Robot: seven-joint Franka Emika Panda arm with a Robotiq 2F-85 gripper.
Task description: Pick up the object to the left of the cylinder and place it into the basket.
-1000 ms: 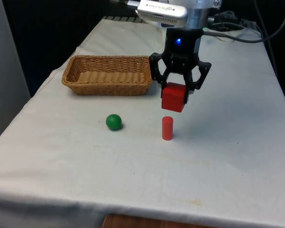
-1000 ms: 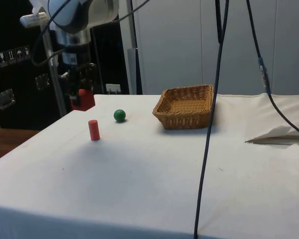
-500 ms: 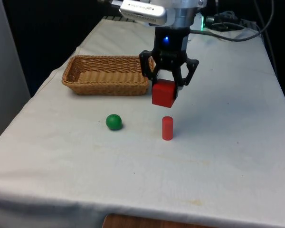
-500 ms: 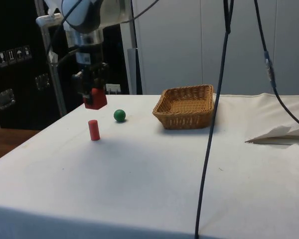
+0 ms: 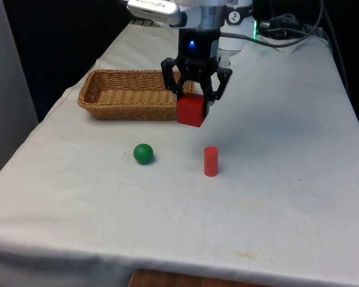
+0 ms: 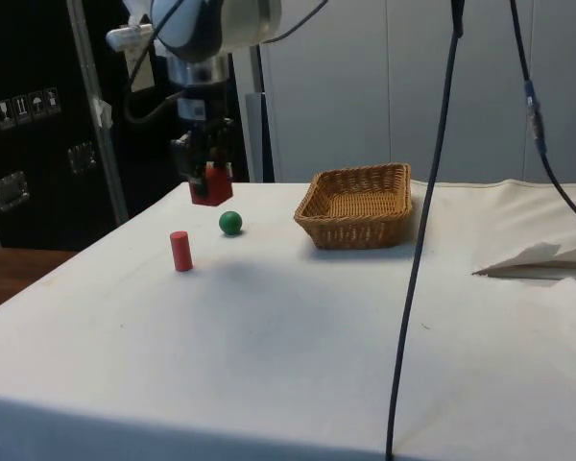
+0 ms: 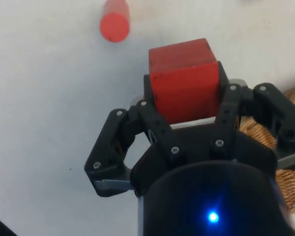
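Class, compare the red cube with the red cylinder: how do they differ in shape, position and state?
The red cube is boxy with flat faces; the red cylinder is round and slim. The cube hangs in the air, held by the gripper; the cylinder stands upright on the table, untouched. The cube is nearer the basket. Both are red.

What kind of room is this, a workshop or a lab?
Most likely a robotics test lab. A cloth-covered table carries only simple props: a wicker basket, a green ball and a red cylinder. Cables hang overhead, and the claw grips a red cube.
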